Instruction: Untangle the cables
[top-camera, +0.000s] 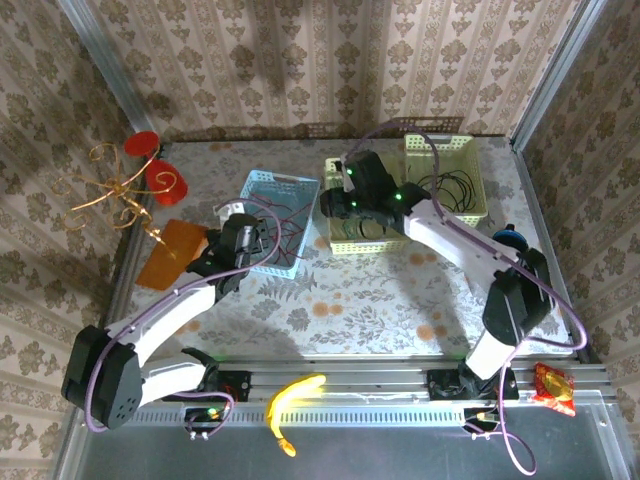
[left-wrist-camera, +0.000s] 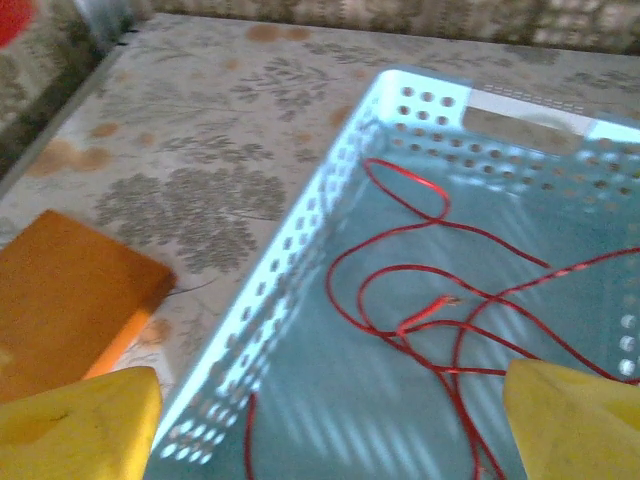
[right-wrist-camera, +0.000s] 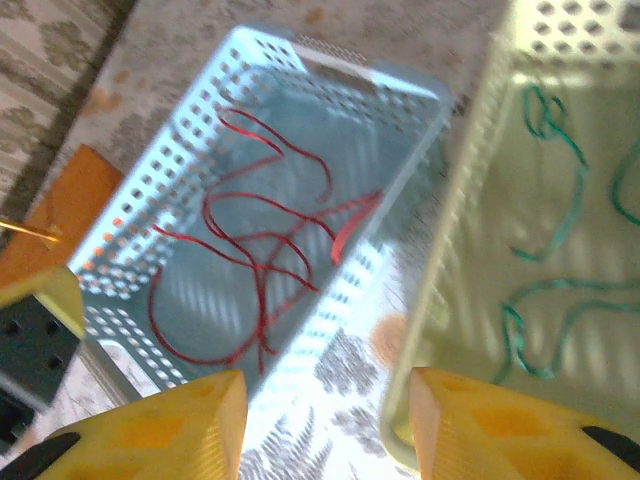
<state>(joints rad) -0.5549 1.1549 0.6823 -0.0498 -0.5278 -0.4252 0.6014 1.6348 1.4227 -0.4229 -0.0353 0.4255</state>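
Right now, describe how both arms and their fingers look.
The left arm and right arm are white tubes with black joints, each trailed by a purple cable. Small green lights glow near the right wrist. The left fingers and right fingers are yellow.

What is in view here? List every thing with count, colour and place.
blue basket: 1, blue, left of centre
green baskets: 2, pale green, right of centre
red cable: 1, red, in blue basket
green cable: 1, green, in a green basket
black cable: 1, black, in far-right basket
block: 1, orange, beside blue basket
banana: 1, yellow, near rail
wire stand: 1, gold, far left
packet: 1, red, near right corner
left pincer: 1, yellow, open by blue basket
right pincer: 1, yellow, open
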